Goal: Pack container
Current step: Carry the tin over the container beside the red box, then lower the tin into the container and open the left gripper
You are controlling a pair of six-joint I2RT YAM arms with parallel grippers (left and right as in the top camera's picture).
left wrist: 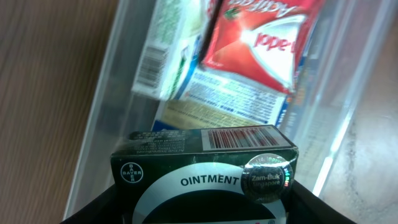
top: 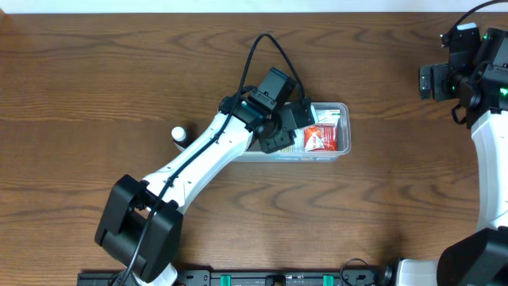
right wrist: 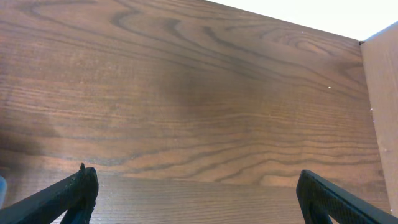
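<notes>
The clear plastic container (top: 344, 127) sits at the table's middle, holding a red packet (top: 319, 139) and a white-green packet (top: 327, 117). My left gripper (top: 287, 131) is over its middle, shut on a dark green ointment box (left wrist: 205, 171). In the left wrist view the box sits above the container's inside, with the red packet (left wrist: 255, 37), a white packet (left wrist: 168, 56) and a flat printed sachet (left wrist: 230, 106) beyond it. My right gripper (right wrist: 196, 193) is open and empty over bare wood at the far right (top: 432, 79).
A small bottle with a white cap (top: 179, 135) stands left of the container, beside the left arm. The table's back edge meets a white wall (right wrist: 323, 15).
</notes>
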